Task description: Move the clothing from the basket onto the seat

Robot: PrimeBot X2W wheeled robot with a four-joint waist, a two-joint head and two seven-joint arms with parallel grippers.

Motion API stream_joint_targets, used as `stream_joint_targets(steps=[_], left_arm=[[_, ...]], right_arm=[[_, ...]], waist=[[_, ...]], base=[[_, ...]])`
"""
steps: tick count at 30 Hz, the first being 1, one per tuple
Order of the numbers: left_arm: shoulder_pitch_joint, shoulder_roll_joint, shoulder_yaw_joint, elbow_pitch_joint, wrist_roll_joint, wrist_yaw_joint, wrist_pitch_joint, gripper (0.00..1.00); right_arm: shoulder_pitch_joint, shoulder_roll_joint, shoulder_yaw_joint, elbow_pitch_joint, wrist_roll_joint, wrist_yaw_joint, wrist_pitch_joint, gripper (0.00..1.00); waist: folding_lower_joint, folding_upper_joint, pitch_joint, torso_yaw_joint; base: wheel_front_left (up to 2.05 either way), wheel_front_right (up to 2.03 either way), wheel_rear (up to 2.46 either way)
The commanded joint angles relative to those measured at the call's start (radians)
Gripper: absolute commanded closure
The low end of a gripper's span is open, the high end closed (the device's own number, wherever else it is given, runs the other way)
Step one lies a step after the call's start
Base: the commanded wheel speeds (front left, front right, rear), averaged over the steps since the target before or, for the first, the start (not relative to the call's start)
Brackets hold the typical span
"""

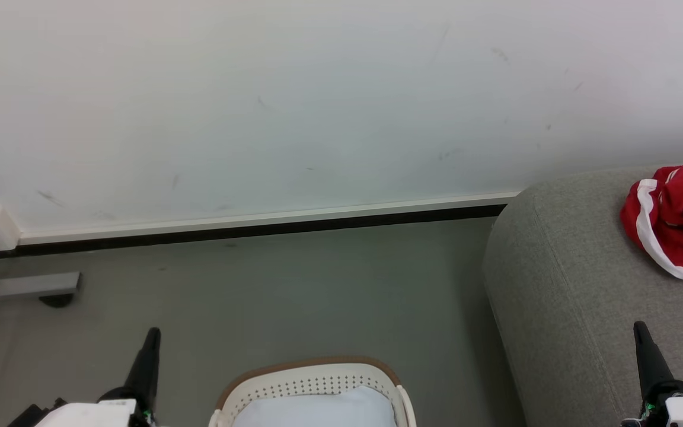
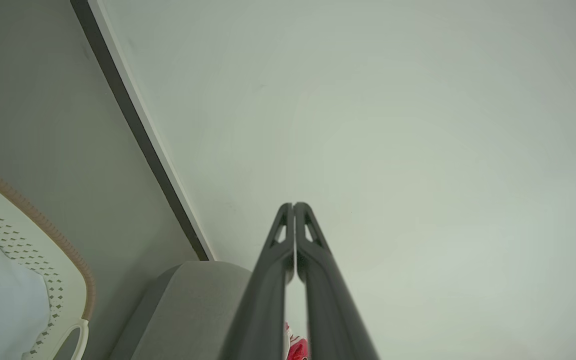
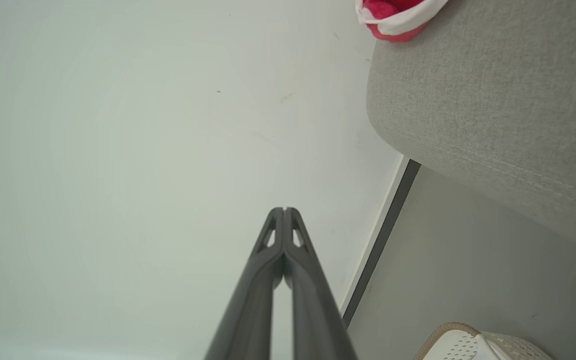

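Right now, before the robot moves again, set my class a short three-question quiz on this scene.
1. True or false: the red clothing lies on the grey seat.
2. Choose one: the left gripper and the right gripper are A) both open, B) both shut and empty, C) each shut on cloth.
3. Fill in: in the head view, the basket stands on the floor to the seat's ____.

Key: 1 true; 2 B; 3 left.
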Motion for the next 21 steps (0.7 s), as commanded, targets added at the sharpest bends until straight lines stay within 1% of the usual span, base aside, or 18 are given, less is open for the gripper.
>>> stream_joint_targets(steps=[1, 17, 21], left_arm=[[-0.015, 0.001, 0.008, -0.002, -0.021, -0.008, 0.005, 1.00], [-0.031, -0.005, 0.029, 0.001, -0.126, -0.026, 0.035, 1.00], [-0.030, -0.005, 0.028, 0.001, -0.123, -0.025, 0.034, 1.00]], right_arm=[[-0.013, 0.000, -0.005, -0.009, 0.021, -0.002, 0.008, 1.00], [-0.025, 0.000, -0.016, -0.013, 0.133, -0.002, 0.036, 1.00], [-0.024, 0.000, -0.016, -0.013, 0.129, -0.002, 0.035, 1.00]], waist=[[0.0000, 0.0000, 0.001, 0.000], [0.0000, 0.0000, 0.011, 0.003], [0.0000, 0.0000, 0.011, 0.003]], base=[[0.00, 0.00, 0.00], [0.00, 0.00, 0.00], [0.00, 0.00, 0.00]])
